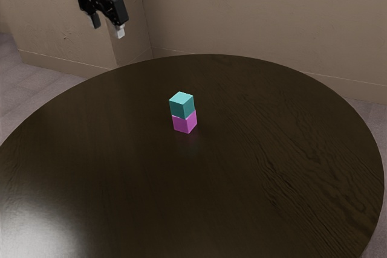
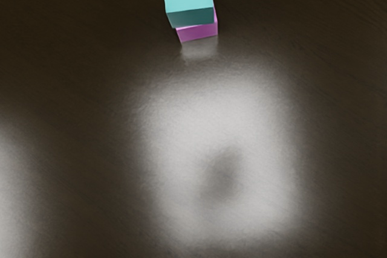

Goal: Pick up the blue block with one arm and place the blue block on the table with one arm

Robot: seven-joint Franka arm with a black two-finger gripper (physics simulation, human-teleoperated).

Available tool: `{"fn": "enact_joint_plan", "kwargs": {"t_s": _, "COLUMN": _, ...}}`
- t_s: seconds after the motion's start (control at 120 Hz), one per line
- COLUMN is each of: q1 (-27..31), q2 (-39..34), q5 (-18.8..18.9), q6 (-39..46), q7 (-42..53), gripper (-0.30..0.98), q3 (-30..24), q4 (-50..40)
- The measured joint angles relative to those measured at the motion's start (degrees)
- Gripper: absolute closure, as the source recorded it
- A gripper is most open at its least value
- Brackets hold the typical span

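Blue block [image 1: 182, 105], teal-ish, sits on top of the pink block [image 1: 184, 122], the two stacked and touching. Edges don't quite line up, the top one slightly off and a bit twisted against the lower. Pink block rests on the round dark wood table [image 1: 272, 143], just toward twelve o'clock from the tabletop's middle as the exterior view has it. Blue block itself is not touching the table, pink one is in between. Both upright.

Black gripper [image 1: 107, 26] is up high, well apart from the stack, between ten and eleven o'clock from it in the exterior view. Fingers stand apart, nothing between them, pointing downward, one with a pale tip. End effector empty, no contact with either block.

Wrist view: blue block's light top and darker side, pink block peeking out from under it, small pale reflection on the wood right beside the pink base. Big soft white glare near the stack, dark smudge inside it, another bright patch farther off.

Exterior extras: faint pink reflection at six o'clock from the stack, whitish glare toward eight o'clock, beige wall [image 1: 260, 16] beyond the table at twelve, greyish-purple floor [image 1: 30, 89] past the rim toward ten
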Motion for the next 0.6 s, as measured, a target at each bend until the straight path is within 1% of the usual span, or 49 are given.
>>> {"fn": "enact_joint_plan", "kwargs": {"t_s": 0.217, "q1": -0.01, "q2": -0.41, "q5": -0.95, "q6": 0.24, "q7": 0.32, "gripper": 0.0, "q3": -0.23, "q4": -0.78}}
{"fn": "enact_joint_plan", "kwargs": {"t_s": 0.258, "q1": 0.04, "q2": -1.96, "q5": -1.13, "q6": 0.62, "q7": 0.32, "gripper": 0.0, "q3": -0.64, "q4": -4.22}}
{"fn": "enact_joint_plan", "kwargs": {"t_s": 0.333, "q1": -0.31, "q2": -8.27, "q5": -1.31, "q6": 4.98, "q7": 0.34, "gripper": 0.0, "q3": -0.98, "q4": -17.27}}
{"fn": "enact_joint_plan", "kwargs": {"t_s": 0.375, "q1": -0.63, "q2": -8.91, "q5": -1.36, "q6": 7.5, "q7": 0.08, "gripper": 0.0, "q3": -0.88, "q4": -21.04}}
{"fn": "enact_joint_plan", "kwargs": {"t_s": 0.442, "q1": -1.12, "q2": -7.51, "q5": -2.09, "q6": 10.59, "q7": -0.58, "gripper": 0.0, "q3": -0.6, "q4": -23.12}}
{"fn": "enact_joint_plan", "kwargs": {"t_s": 0.492, "q1": -1.82, "q2": -5.84, "q5": -3.15, "q6": 12.3, "q7": -1.12, "gripper": 0.0, "q3": 0.31, "q4": -22.83}}
{"fn": "enact_joint_plan", "kwargs": {"t_s": 0.525, "q1": -1.6, "q2": -3.27, "q5": -3.59, "q6": 13.0, "q7": -1.47, "gripper": 0.0, "q3": 0.65, "q4": -20.36}}
{"fn": "enact_joint_plan", "kwargs": {"t_s": 0.6, "q1": -0.11, "q2": 5.53, "q5": -4.07, "q6": 13.0, "q7": -2.07, "gripper": 0.0, "q3": 0.99, "q4": -10.6}}
